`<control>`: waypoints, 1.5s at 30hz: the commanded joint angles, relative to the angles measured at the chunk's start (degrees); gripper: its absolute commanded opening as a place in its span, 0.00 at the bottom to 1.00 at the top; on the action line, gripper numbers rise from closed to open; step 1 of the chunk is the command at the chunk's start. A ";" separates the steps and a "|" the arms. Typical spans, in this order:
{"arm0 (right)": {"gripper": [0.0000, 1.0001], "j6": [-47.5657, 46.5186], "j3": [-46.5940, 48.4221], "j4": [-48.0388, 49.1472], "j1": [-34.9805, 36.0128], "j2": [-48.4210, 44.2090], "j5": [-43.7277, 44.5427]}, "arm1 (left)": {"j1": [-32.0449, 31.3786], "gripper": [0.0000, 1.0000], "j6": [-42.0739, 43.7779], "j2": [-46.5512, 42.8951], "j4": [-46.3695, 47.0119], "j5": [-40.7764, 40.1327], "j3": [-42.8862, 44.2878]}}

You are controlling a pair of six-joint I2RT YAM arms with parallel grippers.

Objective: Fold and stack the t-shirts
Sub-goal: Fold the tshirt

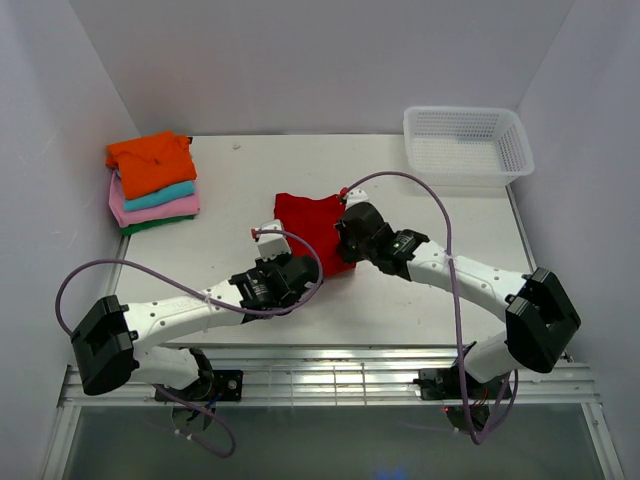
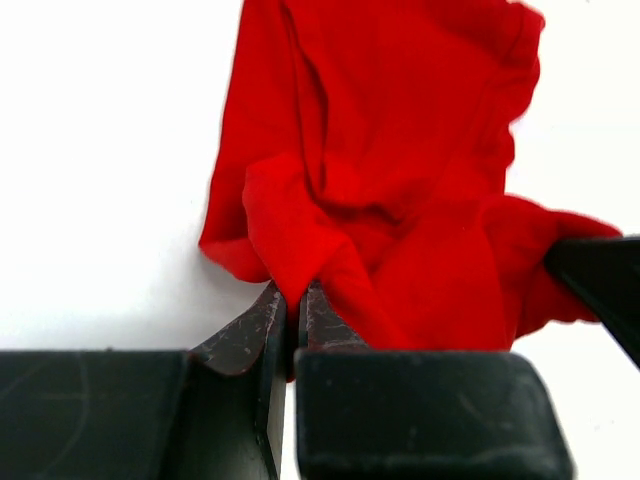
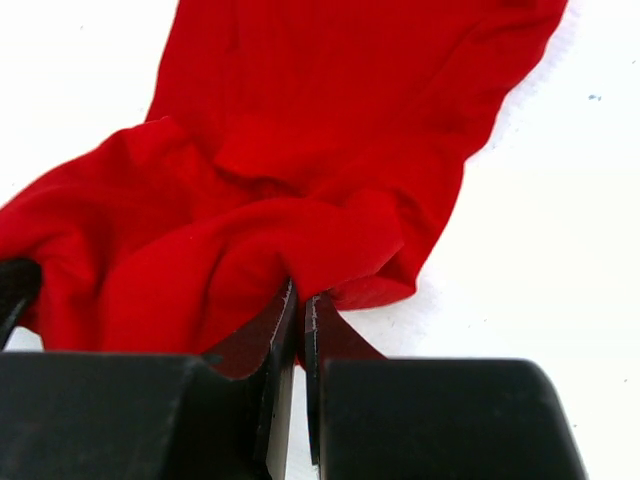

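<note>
A bright red t-shirt (image 1: pixel 308 222) lies crumpled at the middle of the white table (image 1: pixel 420 300), bunched toward its near edge. My left gripper (image 1: pixel 303 272) is shut on the near left hem; in the left wrist view the cloth (image 2: pixel 400 150) gathers into a pinch between the closed fingertips (image 2: pixel 290 297). My right gripper (image 1: pixel 345 240) is shut on the near right hem, with red fabric (image 3: pixel 330 130) pulled into its tips (image 3: pixel 301 300). The two grippers sit close together. Folded t-shirts are stacked at the far left: orange (image 1: pixel 150 160) on top, then teal (image 1: pixel 160 195), pink (image 1: pixel 155 209) and dark green (image 1: pixel 148 226).
A white plastic mesh basket (image 1: pixel 467 141) stands at the far right corner. Purple cables loop over both arms. White walls close in the table on the left, the back and the right. The right gripper's dark finger (image 2: pixel 600 280) shows at the edge of the left wrist view.
</note>
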 commanded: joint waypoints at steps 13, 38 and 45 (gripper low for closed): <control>0.08 -7.68 12.44 1.92 -7.52 12.46 -4.45 | 12.68 0.00 16.64 7.01 21.40 6.55 -0.59; 0.08 -11.73 28.79 1.04 -14.90 26.17 -11.04 | 24.37 0.00 25.43 16.06 32.83 14.72 6.26; 0.08 -12.43 35.20 0.25 -16.22 29.25 -11.93 | 25.95 0.00 27.54 15.53 34.58 15.07 8.10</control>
